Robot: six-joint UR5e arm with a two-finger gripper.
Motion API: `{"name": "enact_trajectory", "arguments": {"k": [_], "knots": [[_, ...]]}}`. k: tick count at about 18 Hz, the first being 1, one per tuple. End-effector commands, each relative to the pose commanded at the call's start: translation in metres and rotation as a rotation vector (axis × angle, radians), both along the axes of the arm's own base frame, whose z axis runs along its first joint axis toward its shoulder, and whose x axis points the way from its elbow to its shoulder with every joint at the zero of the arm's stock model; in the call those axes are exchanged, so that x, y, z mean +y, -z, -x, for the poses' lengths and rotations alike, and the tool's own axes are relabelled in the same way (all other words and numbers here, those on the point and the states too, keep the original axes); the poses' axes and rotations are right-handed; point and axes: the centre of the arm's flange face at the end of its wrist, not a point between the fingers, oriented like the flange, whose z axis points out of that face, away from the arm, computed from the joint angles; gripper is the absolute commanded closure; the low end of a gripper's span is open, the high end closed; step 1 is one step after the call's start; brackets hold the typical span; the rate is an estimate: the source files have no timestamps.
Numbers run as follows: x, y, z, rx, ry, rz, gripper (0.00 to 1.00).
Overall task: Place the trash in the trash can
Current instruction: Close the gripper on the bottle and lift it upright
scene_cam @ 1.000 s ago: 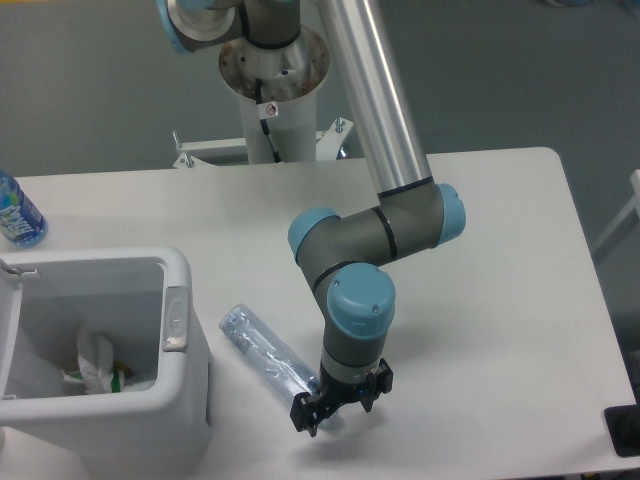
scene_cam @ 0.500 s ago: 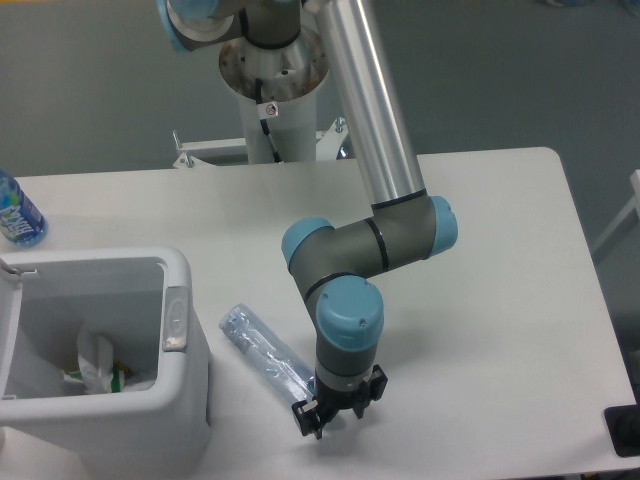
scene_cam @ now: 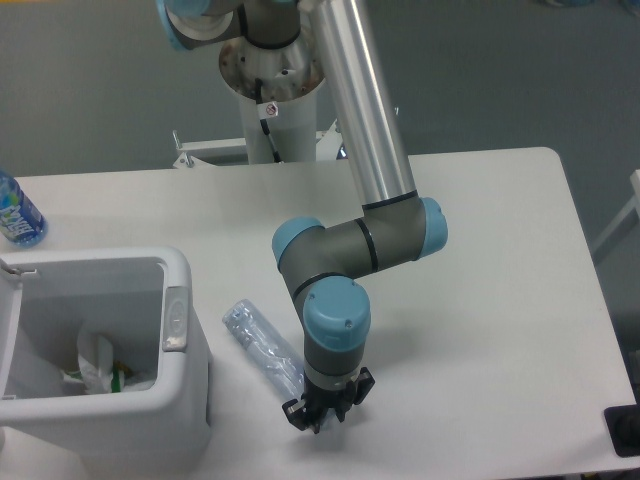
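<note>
Since a second ago our gripper (scene_cam: pixel 318 412) has slid toward the bin side of the table and a little toward the front edge, so the wrist now hangs over the near end of the crushed bottle (scene_cam: pixel 264 348). The jaws are partly closed, but we cannot tell whether they touch the plastic: the dark fingers are small and seen from above.

We count two pieces of trash. One, the clear crushed bottle, lies flat on the tabletop (scene_cam: pixel 500 300) just beside the trash can (scene_cam: pixel 186 345), running diagonally from the bin's latch side toward the front edge. Nothing on it can be read. The other, the crumpled white wrapper (scene_cam: pixel 95 362) with a green speck, already sits at the bottom of the trash can, which stands at the front left corner with its grey latch (scene_cam: pixel 176 320) facing the arm.

We see one more bottle, the blue bottle (scene_cam: pixel 16 212), upright at the left edge; its label carries print too small to read.
</note>
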Motion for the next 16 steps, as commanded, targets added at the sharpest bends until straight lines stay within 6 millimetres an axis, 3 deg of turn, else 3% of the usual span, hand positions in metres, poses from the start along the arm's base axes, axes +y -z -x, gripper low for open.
{"name": "enact_trajectory", "arguments": {"k": [4, 7, 9, 13, 16], "knots": [[0.004, -0.018, 0.003, 0.022, 0.011, -0.025, 0.76], [0.003, -0.062, 0.017, 0.07, 0.006, -0.08, 0.76], [-0.001, -0.08, 0.027, 0.085, 0.01, -0.11, 0.76], [0.001, -0.127, 0.029, 0.131, 0.022, -0.181, 0.77], [-0.004, -0.178, 0.039, 0.198, 0.034, -0.253, 0.81]]}}
